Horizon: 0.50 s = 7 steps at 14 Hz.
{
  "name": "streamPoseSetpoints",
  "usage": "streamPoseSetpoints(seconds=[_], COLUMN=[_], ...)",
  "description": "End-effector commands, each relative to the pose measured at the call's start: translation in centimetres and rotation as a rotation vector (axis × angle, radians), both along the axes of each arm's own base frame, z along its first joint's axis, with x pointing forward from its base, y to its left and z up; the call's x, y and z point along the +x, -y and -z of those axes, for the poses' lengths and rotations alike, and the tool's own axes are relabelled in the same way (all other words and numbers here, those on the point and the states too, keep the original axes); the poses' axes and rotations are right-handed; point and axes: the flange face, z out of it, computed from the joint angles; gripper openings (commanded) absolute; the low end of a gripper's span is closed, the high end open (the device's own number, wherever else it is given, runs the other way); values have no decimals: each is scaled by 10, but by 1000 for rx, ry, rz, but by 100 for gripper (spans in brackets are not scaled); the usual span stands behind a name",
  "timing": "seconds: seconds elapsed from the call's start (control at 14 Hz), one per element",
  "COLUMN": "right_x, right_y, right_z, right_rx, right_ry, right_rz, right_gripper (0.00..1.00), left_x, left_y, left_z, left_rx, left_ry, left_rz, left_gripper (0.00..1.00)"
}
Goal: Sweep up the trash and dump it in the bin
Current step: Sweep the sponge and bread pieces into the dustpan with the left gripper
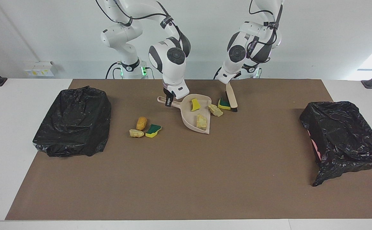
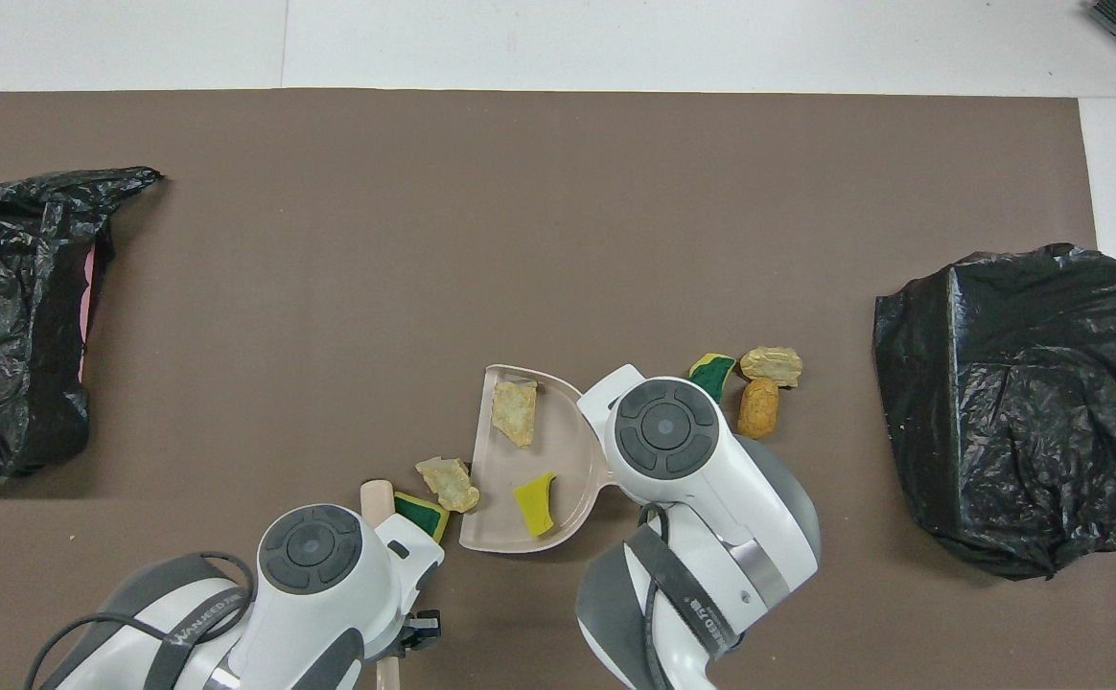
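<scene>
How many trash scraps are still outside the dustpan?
5: a tan lump and a sponge chunk beside the dustpan mouth; an orange lump, tan lump and sponge chunk toward the right arm's end.

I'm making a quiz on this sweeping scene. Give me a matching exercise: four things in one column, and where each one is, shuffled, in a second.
Things:
1. brush
2. dustpan
3. yellow sponge chunk
4. orange lump

Places:
A. inside the dustpan
B. on the mat, toward the right arm's end, by two other scraps
C. handle held by the right gripper
D. held by the left gripper, bristles beside a green-backed sponge

Pairs: 1-D, 2-C, 3-A, 4-B
</scene>
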Motion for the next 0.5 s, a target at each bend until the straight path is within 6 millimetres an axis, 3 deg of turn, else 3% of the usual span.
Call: streamPoseSetpoints(seconds=[0.0, 0.21, 0.36, 0.43], right_x=[4, 4, 4, 4], right_y=[2, 2, 2, 2], right_z=[3, 3, 3, 3], right_rx=[6, 5, 4, 5], right_ry=[23, 24, 23, 24], right_rz=[-25, -19, -19, -19], right_gripper=[0, 0, 0, 0], left_x=[-1, 3, 3, 5], left_y=[36, 92, 109, 108], left_z=[-2, -9, -15, -14], left_rx=[-102, -202, -254, -256], left_ry=[57, 66, 99, 103], left_rz=[-20, 19, 83, 80], left_gripper=[0, 0, 0, 0])
